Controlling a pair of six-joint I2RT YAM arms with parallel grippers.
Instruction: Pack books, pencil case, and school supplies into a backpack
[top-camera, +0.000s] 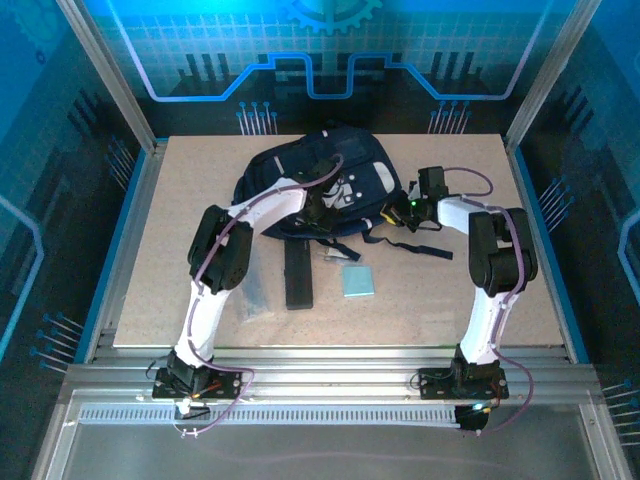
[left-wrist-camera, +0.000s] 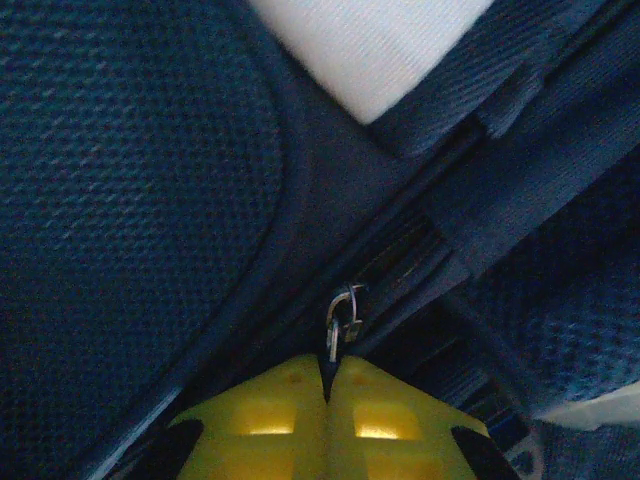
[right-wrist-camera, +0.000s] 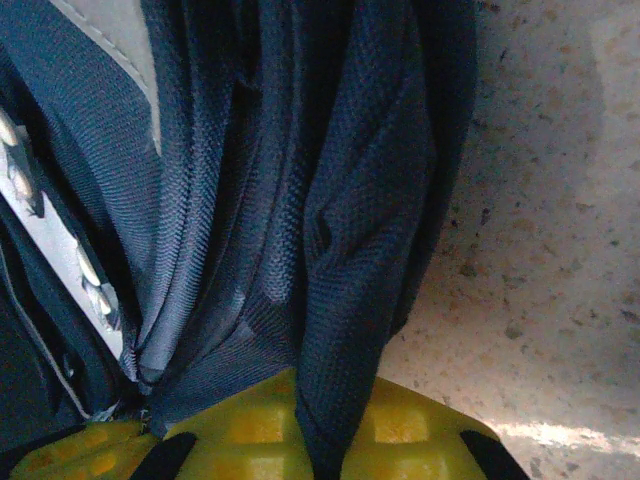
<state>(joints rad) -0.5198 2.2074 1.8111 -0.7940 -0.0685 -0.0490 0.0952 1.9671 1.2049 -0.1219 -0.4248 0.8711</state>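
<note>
My left gripper (left-wrist-camera: 326, 376) is pinching the zipper pull (left-wrist-camera: 341, 318) on the backpack (top-camera: 290, 160), which sits upper centre in the top view. My right gripper (right-wrist-camera: 325, 420) clamps a fold of its fabric. The pencil case (top-camera: 298, 278) is outside it, on the surface (top-camera: 200, 170) just below.

Navy backpack (top-camera: 290, 160), black pencil case (top-camera: 298, 277), light-blue pad (top-camera: 356, 282)

No text, brand or number is legible; dark marks on the white patch (top-camera: 350, 190) of the backpack (top-camera: 290, 160) are unreadable

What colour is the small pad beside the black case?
The pad is light blue, clearest in the top external view.
</note>
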